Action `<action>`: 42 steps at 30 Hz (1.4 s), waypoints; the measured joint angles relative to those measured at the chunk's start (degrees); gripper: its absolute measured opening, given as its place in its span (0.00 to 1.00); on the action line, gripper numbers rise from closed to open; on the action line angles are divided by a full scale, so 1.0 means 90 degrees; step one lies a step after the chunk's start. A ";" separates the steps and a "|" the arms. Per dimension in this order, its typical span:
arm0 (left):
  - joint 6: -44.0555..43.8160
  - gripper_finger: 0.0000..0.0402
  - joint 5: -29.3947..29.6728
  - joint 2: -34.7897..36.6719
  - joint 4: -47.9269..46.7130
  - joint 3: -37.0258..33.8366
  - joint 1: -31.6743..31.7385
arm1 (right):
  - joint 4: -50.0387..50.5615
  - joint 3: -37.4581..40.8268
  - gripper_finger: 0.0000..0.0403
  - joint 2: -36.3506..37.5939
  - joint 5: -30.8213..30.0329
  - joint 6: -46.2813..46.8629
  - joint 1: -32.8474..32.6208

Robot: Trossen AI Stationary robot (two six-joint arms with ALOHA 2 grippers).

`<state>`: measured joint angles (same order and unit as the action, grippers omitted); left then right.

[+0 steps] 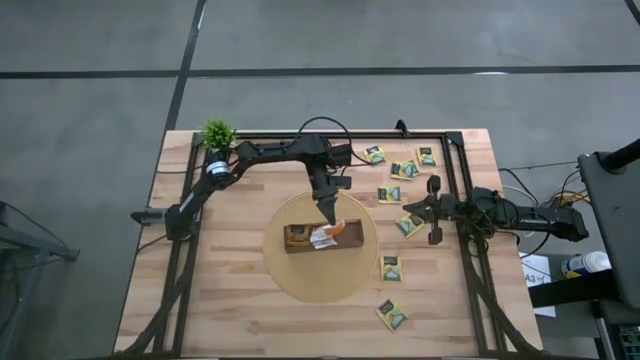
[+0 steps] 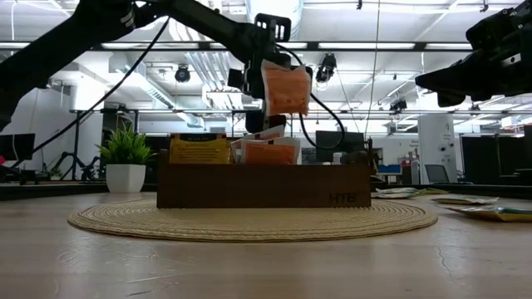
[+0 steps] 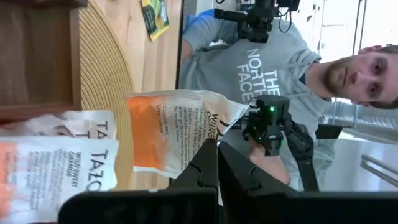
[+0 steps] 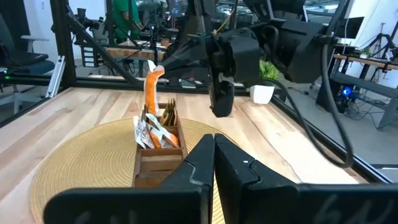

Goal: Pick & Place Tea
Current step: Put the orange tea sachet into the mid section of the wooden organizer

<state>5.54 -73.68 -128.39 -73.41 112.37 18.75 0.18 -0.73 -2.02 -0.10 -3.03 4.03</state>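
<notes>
I am pinching the light, limp orange sachet by its edge in my clenched left tool, judging it prone to bending above the tray, right tool closed empty.

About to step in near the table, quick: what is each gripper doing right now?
Left gripper: jaws shut on an orange tea sachet, above the tray.
Right gripper: jaws shut, empty.

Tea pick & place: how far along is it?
Done: a few sachets already stand in the wooden tray on the round mat.
In hand: left gripper is shut on an orange sachet above the tray.
Left: about eight loose sachets on the table; right gripper waits shut, empty, beside them.
</notes>
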 joint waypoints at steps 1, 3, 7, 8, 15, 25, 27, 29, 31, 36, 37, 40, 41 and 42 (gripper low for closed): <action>0.0000 0.00 -0.0011 0.0002 -0.0014 -0.0017 -0.0021 | -0.0002 -0.0002 0.02 0.0000 0.0000 -0.0002 0.0000; 0.0002 0.00 -0.0078 0.0004 -0.0019 -0.0082 -0.0076 | 0.0000 0.0000 0.02 0.0000 0.0000 0.0000 0.0000; 0.0081 0.00 -0.0250 0.0004 -0.0024 -0.0235 -0.0218 | -0.0001 0.0000 0.02 0.0000 0.0000 0.0000 0.0000; 0.0104 0.00 -0.0245 0.0004 -0.0020 -0.0256 -0.0238 | -0.0002 -0.0001 0.02 0.0000 0.0000 0.0000 0.0000; 0.0215 0.00 0.0036 0.0009 0.0188 -0.0327 -0.0252 | -0.0002 0.0000 0.02 0.0000 0.0000 0.0000 0.0000; 0.0144 0.00 0.1046 -0.0001 0.0253 -0.0333 -0.0127 | -0.0002 -0.0002 0.02 0.0000 0.0000 0.0000 -0.0002; 0.0084 0.00 0.1147 -0.0001 0.0251 -0.0333 -0.0081 | -0.0001 0.0000 0.02 0.0000 0.0000 0.0000 0.0000; 0.0063 0.00 0.1160 -0.0001 0.0248 -0.0332 -0.0031 | 0.0000 -0.0002 0.02 0.0000 0.0001 0.0000 0.0000; 0.0061 0.00 0.1181 -0.0001 0.0248 -0.0332 0.0012 | -0.0002 0.0000 0.02 0.0000 0.0000 0.0000 0.0000; 0.0032 0.00 0.1174 -0.0001 0.0101 -0.0302 0.0122 | -0.0001 -0.0001 0.02 0.0000 0.0000 0.0000 0.0000; 0.0046 0.00 0.1175 -0.0001 0.0030 -0.0270 0.0141 | -0.0002 0.0000 0.02 0.0000 0.0000 0.0000 0.0000; 0.0106 0.00 0.1179 -0.0001 -0.0180 -0.0182 0.0202 | -0.0002 0.0000 0.02 0.0000 0.0000 0.0000 0.0000; 0.0144 0.00 0.1180 -0.0001 -0.0263 -0.0146 0.0214 | -0.0001 -0.0001 0.02 0.0000 0.0000 0.0000 0.0000; 0.0192 0.00 0.1190 -0.0001 -0.0348 -0.0106 0.0227 | -0.0002 -0.0002 0.02 0.0000 0.0000 0.0000 0.0000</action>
<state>7.27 -62.97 -128.40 -76.54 111.41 20.79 0.16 -0.75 -2.02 -0.10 -3.03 4.03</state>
